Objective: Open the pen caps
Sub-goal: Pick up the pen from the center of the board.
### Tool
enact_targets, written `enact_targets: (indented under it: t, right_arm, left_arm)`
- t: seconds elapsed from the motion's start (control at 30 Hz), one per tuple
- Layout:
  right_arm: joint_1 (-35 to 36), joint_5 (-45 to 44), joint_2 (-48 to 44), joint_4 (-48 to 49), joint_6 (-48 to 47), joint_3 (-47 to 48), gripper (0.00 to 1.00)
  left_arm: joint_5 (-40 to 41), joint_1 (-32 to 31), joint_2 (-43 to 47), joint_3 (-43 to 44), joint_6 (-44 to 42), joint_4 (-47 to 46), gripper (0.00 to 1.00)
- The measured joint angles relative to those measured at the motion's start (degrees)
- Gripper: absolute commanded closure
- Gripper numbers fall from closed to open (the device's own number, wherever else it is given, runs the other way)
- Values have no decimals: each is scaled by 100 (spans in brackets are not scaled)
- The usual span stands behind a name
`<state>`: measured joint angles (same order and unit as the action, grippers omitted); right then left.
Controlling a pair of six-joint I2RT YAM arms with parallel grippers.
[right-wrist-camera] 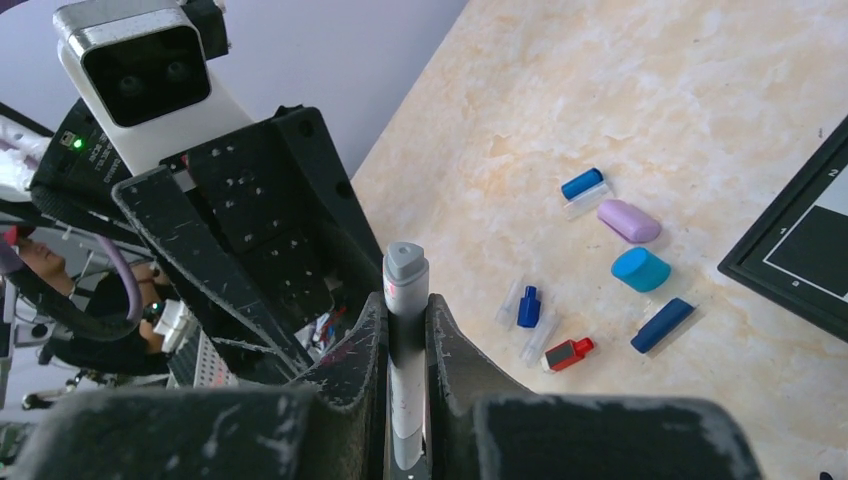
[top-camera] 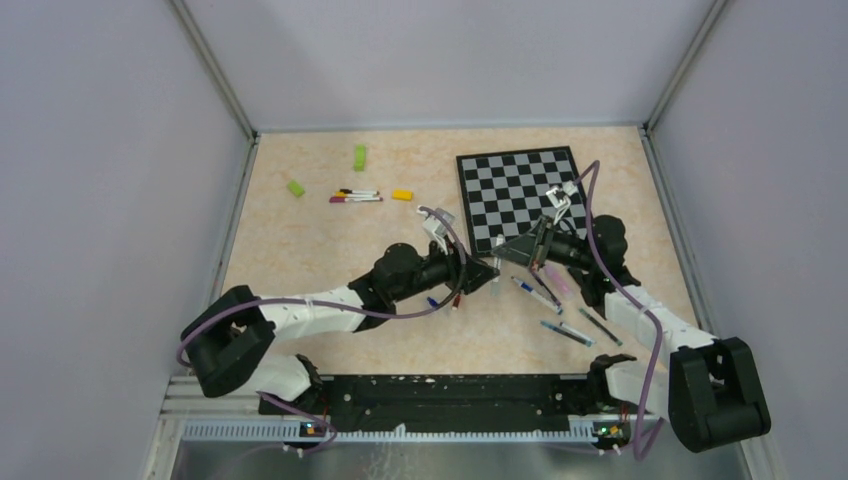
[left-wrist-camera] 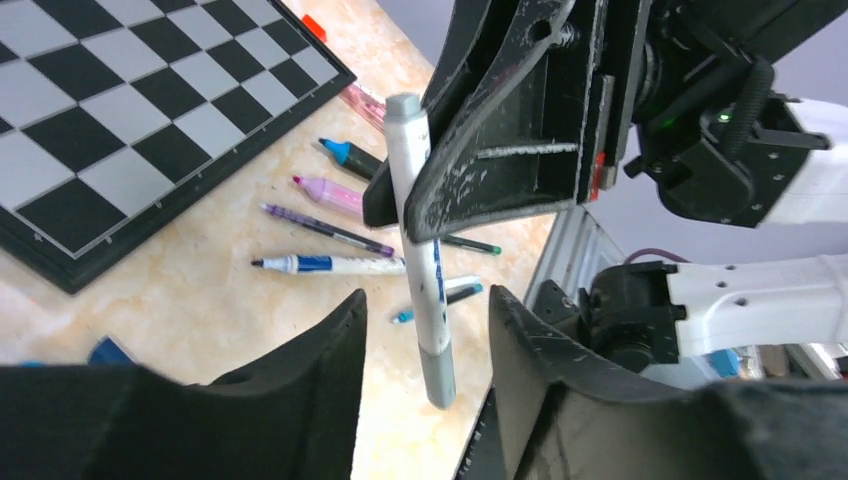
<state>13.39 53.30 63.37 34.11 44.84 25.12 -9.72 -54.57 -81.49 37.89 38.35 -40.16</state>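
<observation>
**Left wrist view: your right gripper pinched a marker pen, and your left fingers were spread around its end**

In the left wrist view your left gripper stood wide open and had hold of nothing. A white marker pen with grey ends hung nearly upright ahead of it. The pen's lower grey end sat in the gap between the two fingers, with space showing on both sides.

The right wrist view showed your right gripper closed tight on that pen. Its barrel was squeezed between the two fingers, and a grey, triangle-faced end stuck out just past the fingertips. You could not tell from either wrist view which grey end was the cap.

Beyond the left fingers and off to their left, several pens lay side by side on the table, their coloured tips bare. The chessboard lay farther out on the same side.

Beyond the right fingertips and to their right, loose pen caps in blue, lilac, cyan and red lay scattered near one another.

In the top external view two green blocks and a yellow block lay well apart from both grippers.
</observation>
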Motion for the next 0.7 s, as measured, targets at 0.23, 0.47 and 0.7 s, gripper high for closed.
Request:
enact_targets:
  t: [0.23, 0.47, 0.7]
  right_arm:
    - [-4, 341, -4, 197, 92, 0, 100]
    - [-4, 501, -37, 391, 236, 0, 100]
    - [-7, 509, -37, 402, 297, 0, 100]
  left_arm:
    - [-37, 17, 614, -920, -55, -667, 1]
    - [-494, 109, 282, -1397, 275, -1596, 10]
    - [-1180, 111, -695, -1091, 734, -2371, 31]
